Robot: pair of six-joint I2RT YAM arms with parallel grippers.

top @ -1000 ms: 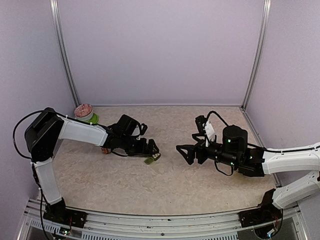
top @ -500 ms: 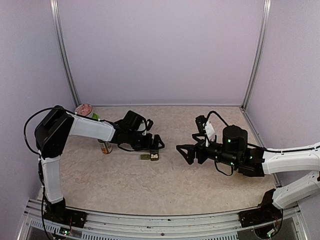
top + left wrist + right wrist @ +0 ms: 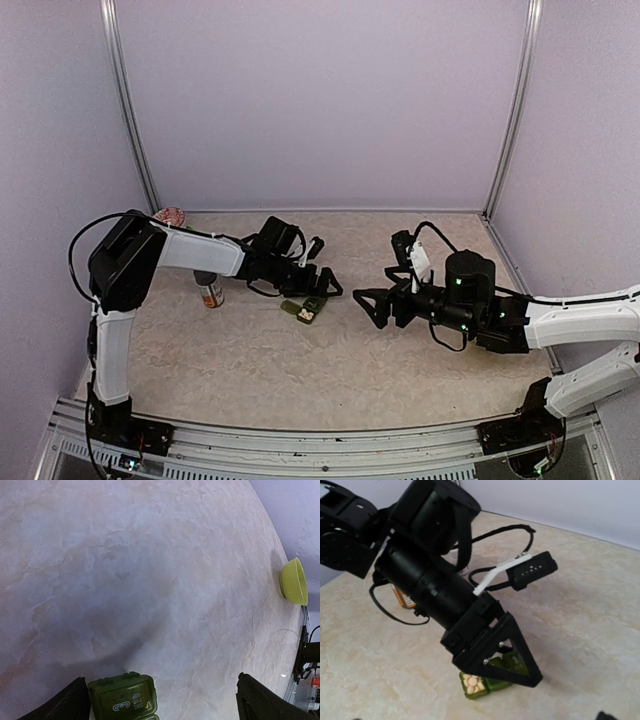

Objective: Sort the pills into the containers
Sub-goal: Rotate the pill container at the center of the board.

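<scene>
The left gripper (image 3: 322, 288) has swung right, ending just above the containers (image 3: 303, 311) mid-table, one lid up on pale pills (image 3: 471, 682). It hangs wide, gripping nothing, seemingly lining up. The right gripper (image 3: 365, 308) waits alongside, spread and empty. Farther off sits the lime bowl (image 3: 292, 582).
</scene>
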